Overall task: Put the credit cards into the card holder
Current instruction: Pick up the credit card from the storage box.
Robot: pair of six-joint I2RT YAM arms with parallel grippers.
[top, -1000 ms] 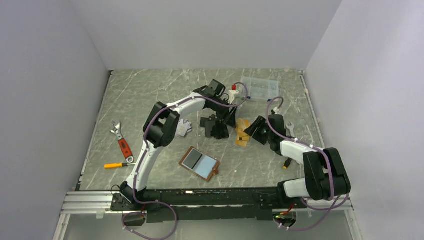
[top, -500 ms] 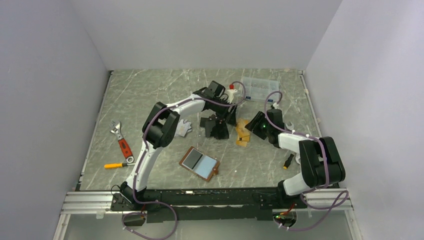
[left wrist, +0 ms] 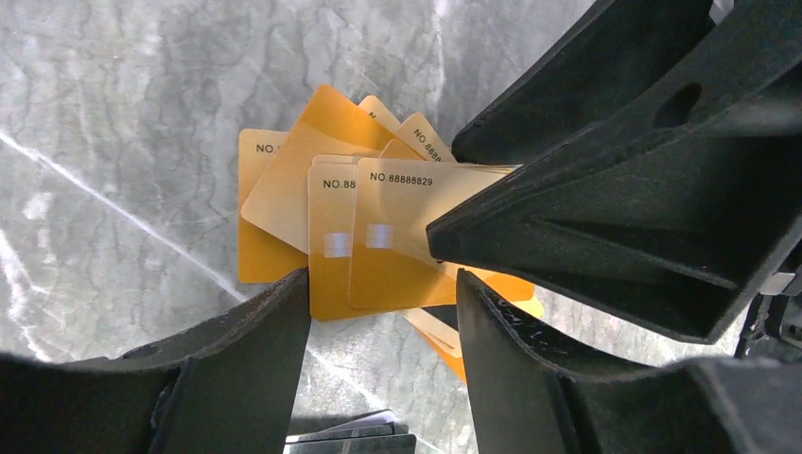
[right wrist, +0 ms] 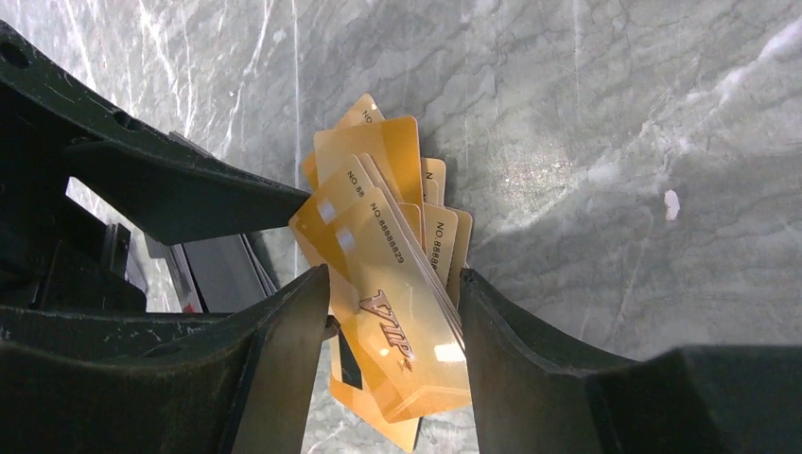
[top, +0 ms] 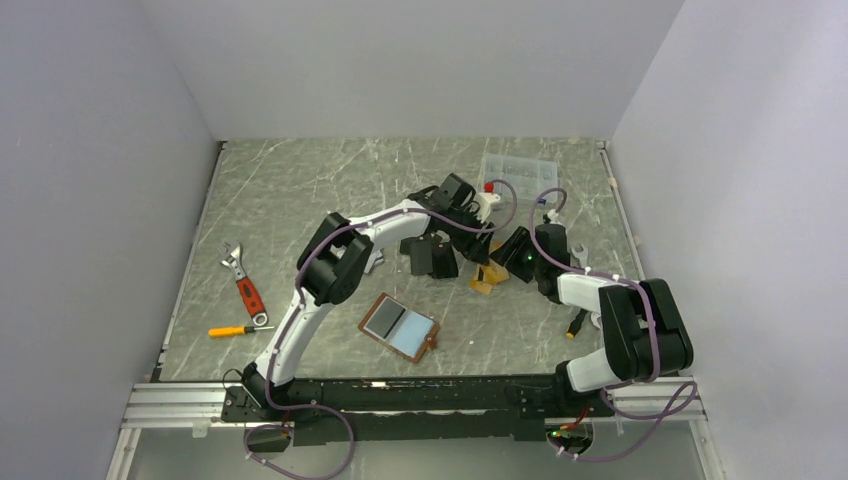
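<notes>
The right gripper (right wrist: 392, 276) pinches fanned orange-gold credit cards (right wrist: 402, 326) edgewise between its jaws while the left gripper (left wrist: 383, 284) flanks them, pressing or not I cannot tell, so crowded fingers may collide, spilling cards.

Fanned orange-gold cards (left wrist: 378, 236), black cards (top: 432, 258) beside, card holder (top: 400, 327) open flat nearby.

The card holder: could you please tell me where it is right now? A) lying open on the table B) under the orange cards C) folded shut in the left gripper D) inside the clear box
A: the top view shows the card holder lying spread open on the table, its inside facing up, with nothing gripping it.
</notes>
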